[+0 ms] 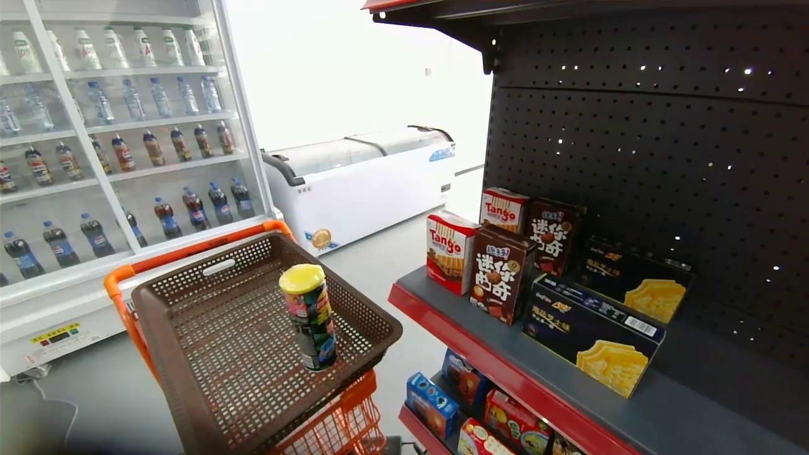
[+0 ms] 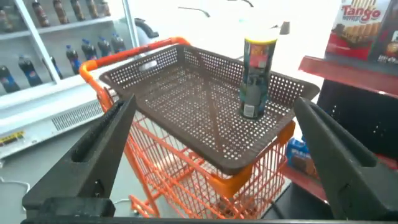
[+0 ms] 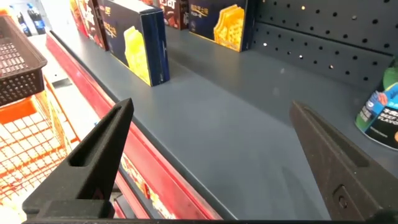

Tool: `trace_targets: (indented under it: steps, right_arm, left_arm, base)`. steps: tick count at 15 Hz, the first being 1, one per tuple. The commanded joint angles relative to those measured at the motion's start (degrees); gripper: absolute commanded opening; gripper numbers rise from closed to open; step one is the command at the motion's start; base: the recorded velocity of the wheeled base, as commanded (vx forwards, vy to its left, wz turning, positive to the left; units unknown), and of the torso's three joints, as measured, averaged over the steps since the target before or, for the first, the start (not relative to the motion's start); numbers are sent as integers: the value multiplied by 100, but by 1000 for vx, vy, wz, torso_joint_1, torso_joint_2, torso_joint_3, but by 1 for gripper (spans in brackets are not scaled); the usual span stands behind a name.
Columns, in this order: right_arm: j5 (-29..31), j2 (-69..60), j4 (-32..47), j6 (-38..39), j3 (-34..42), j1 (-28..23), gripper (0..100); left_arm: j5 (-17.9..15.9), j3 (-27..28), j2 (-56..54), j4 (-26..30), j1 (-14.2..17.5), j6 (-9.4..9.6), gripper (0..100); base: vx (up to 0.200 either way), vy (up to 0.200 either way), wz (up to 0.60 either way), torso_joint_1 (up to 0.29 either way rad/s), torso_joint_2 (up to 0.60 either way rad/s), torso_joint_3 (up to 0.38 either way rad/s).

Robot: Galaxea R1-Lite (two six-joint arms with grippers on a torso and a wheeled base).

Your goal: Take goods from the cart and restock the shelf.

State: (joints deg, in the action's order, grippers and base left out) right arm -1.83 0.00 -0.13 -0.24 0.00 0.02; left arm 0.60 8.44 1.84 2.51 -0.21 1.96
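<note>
Near the lower centre of the head frame, a tall canister (image 1: pixel 308 316) with a yellow lid is seen upright in the brown basket (image 1: pixel 208 328) on the orange cart (image 1: pixel 120 275), close to the basket wall facing the shelf (image 1: pixel 682 411). The left gripper (image 2: pixel 214 109) is held short of the basket with its jaws wide apart and nothing between them; the canister is lined up roughly between the fingers, farther off. The right gripper (image 3: pixel 211 107) is over the bare grey deck, jaws also apart and empty. Red-and-white boxes (image 1: pixel 450 251), brown boxes (image 1: pixel 502 275) and dark blue boxes (image 1: pixel 591 328) are stocked on the middle of the shelf; bare deck is left toward the lower right of the head frame.

The step in hand is judged to be the pick of the canister by the left gripper. A level approach from the side is advised, with the body gripped at mid-height, below the lid. The canister is tall and narrow, so a nudge before closing should be avoided. The basket wall should be cleared with a straight lift before any swing toward the shelf.
</note>
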Motion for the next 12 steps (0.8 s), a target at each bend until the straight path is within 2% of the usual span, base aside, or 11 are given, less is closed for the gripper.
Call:
trace_targets:
  steps: [1,2,4,6,7,9,11,12]
  right_arm:
    - [-2,0,-4,-2,0,6,100]
    - [-2,0,5,-2,0,6,100]
    - [-2,0,5,-2,0,6,100]
    - [-2,0,5,-2,0,6,100]
    - [-2,0,-4,-11,0,-2,100]
    - [-2,0,5,-2,0,6,100]
    - [-2,0,-4,-2,0,-2,100]
    - [-2,0,-4,-2,0,6,100]
  left_arm:
    - [-69,1415,1776,373,-50,147,100]
    - [-69,1406,1943,382,-23,208,100]
    - [-86,1398,2444,390,-173,445,100]
    - [-86,1362,2760,390,-261,454,100]
    - [-95,1362,3349,329,-261,454,100]
    - [-95,1406,4149,127,-489,445,100]
    - [-95,1424,4949,-515,-559,463,100]
    - [-95,1433,5538,-1077,-753,445,100]
  base:
    - [0,0,0,0,0,0]
    - [0,0,0,0,0,0]
    - [0,0,0,0,0,0]
    - [0,0,0,0,0,0]
    - [0,0,0,0,0,0]
    - [0,0,0,0,0,0]
    - [0,0,0,0,0,0]
    - [0,0,0,0,0,0]
